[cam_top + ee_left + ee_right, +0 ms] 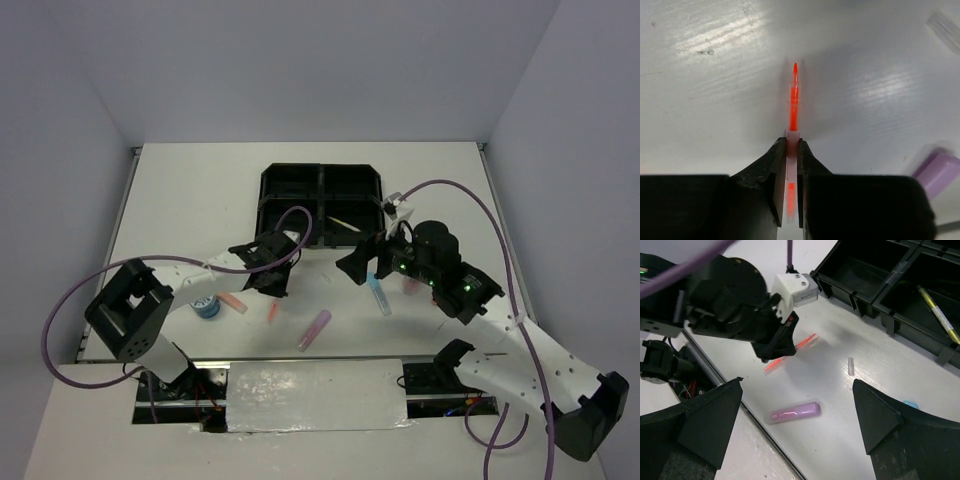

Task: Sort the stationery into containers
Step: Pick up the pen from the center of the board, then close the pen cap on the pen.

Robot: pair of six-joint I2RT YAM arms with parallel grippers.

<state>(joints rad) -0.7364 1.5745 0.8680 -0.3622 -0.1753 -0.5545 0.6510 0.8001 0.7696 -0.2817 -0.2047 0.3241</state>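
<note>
Left wrist view: left fingers [775, 167] narrow, tight around thin pink pen [794, 100]; right fingers [710, 415] wide apart.

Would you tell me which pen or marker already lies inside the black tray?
The thin yellow pen, alone inside the black plastic tray; the left gripper holds the thin red pen, the purple marker lies outside.

The thin pink pen [794, 100] is blurred at its tip, and its rear end shows beyond the pinching left gripper [792, 143]. Right of that gripper, the pastel purple marker [940, 172] is cut off by the picture's edge.
</note>
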